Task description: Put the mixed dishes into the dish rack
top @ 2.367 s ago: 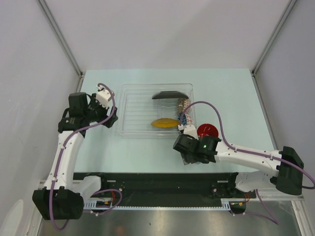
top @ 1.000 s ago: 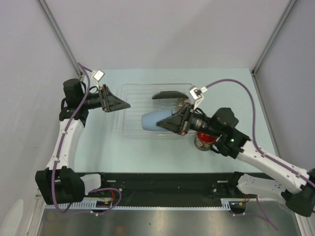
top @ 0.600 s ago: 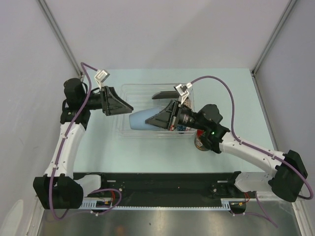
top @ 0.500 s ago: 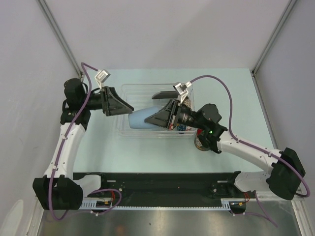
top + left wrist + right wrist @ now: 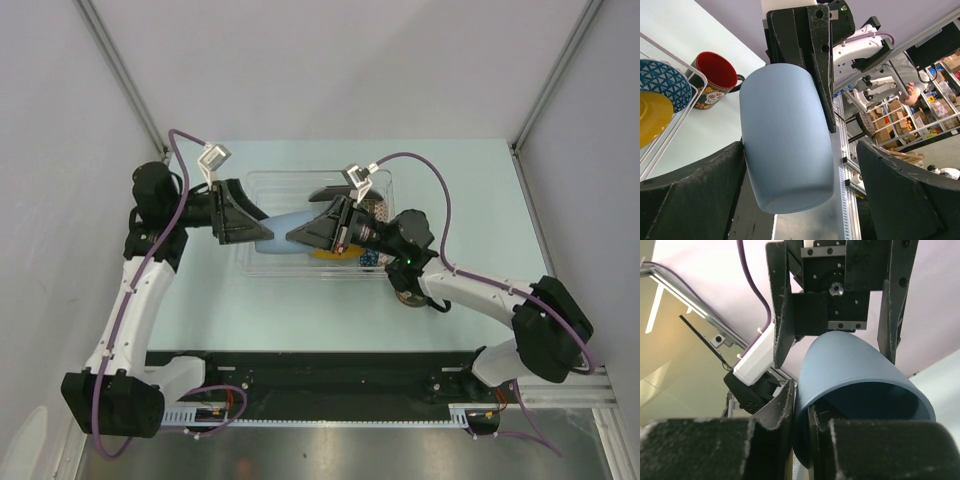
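**Q:** so where's your small light-blue cup relative to the dish rack right now?

**A:** It's not in it. It's up in the air over the left half of the dish rack, lying on its side. The mouth points toward the rack's right end and the base toward its left end. Your right gripper has it, with one finger outside the wall and the other inside the mouth, pinched tight on the rim.

**Q:** and your left gripper?

**A:** That one sits at the rack's left side, and its fingers are spread wide around the cup's base end. In your left wrist view one finger is either touching the cup's side or just beside it, I honestly can't tell which. The other is well apart from the cup, so nothing is gripped on that side.

**Q:** what about the other dishes?

**A:** Four are inside the rack:
- The black square floral plate shows as a thin dark sliver by the far wall.
- The yellow round saucer is along the near wall.
- The blue patterned bowl is right beside the saucer, toward the near-right corner.
- The beige patterned bowl is at the right wall, mostly hidden behind your right gripper.

The red-inside dark mug is outside the rack. It's upright on the table just beside the near-right corner, half under your right arm in the top view.
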Action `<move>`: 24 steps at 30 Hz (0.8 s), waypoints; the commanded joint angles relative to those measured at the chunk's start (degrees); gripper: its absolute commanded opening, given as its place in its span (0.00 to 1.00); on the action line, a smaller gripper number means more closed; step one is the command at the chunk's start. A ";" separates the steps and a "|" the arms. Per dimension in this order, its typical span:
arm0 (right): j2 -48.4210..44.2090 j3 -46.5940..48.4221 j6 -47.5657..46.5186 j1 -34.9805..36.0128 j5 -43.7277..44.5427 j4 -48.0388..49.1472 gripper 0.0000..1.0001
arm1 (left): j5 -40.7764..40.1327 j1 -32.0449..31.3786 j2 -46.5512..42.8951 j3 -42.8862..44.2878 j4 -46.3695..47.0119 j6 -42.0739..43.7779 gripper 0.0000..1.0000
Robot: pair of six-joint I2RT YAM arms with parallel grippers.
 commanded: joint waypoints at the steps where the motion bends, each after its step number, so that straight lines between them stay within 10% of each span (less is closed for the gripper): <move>1: 1.89 0.99 2.51 -1.06 2.91 10.17 0.00 | 3.00 -1.59 -1.90 -0.63 1.76 -1.33 1.00; 17: 7.61 1.95 6.12 0.17 5.46 18.36 0.00 | 0.98 -2.47 -0.85 -4.67 9.94 -6.60 0.93; 24: 9.10 2.40 6.47 1.49 4.23 18.10 0.00 | -0.16 -2.47 0.47 -3.97 10.73 -6.60 0.50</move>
